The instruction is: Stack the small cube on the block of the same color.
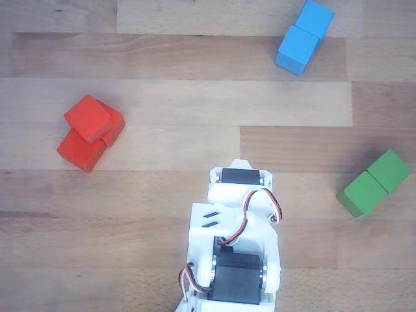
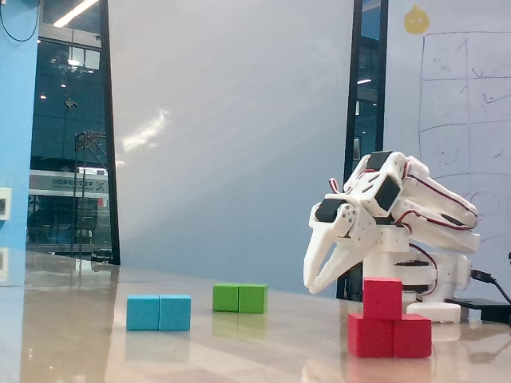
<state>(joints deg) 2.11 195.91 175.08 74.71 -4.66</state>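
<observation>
The small cube (image 2: pixel 382 298) rests on top of the red block (image 2: pixel 390 335) at the right of the fixed view. In the other view the small cube (image 1: pixel 87 118) lies skewed across the block (image 1: pixel 97 144) at the left. My gripper (image 2: pixel 310 284) hangs a little left of the cube and above the table, apart from it. Its fingers are pressed together with nothing between them. In the other view only the arm's white body (image 1: pixel 237 247) shows, and the fingertips are hidden beneath it.
A blue double block (image 2: pixel 159 312) and a green double block (image 2: pixel 239 298) lie on the wooden table to the left of the gripper. In the other view the blue double block (image 1: pixel 304 36) is at the top right and the green double block (image 1: pixel 375 183) at the right edge.
</observation>
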